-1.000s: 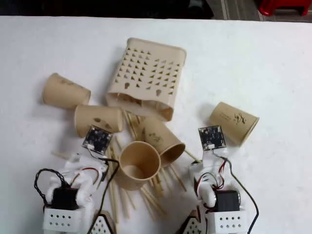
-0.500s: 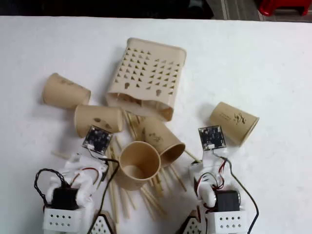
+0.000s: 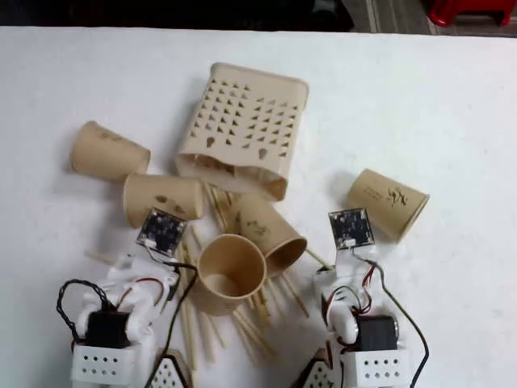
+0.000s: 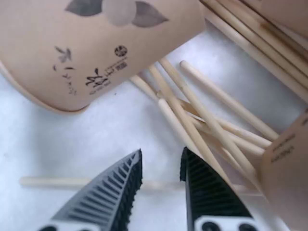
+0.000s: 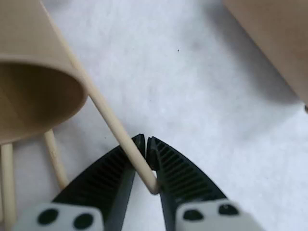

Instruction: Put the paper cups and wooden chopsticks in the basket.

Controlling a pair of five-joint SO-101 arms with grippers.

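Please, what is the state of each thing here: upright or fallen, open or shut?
basket: lying on its side
middle cup: upright
far left cup: fallen
near left cup: fallen
cup by the basket: fallen
right cup: fallen
left pincer: open, empty
right pincer: shut on chopstick
loose chopsticks: lying scattered

A white table is spread with loose items. A perforated basket is laid on its side near the middle. Four paper cups are laid on their sides around the basket's open end. A fifth cup is stood upright among wooden chopsticks, which are scattered loosely just beyond that opening.
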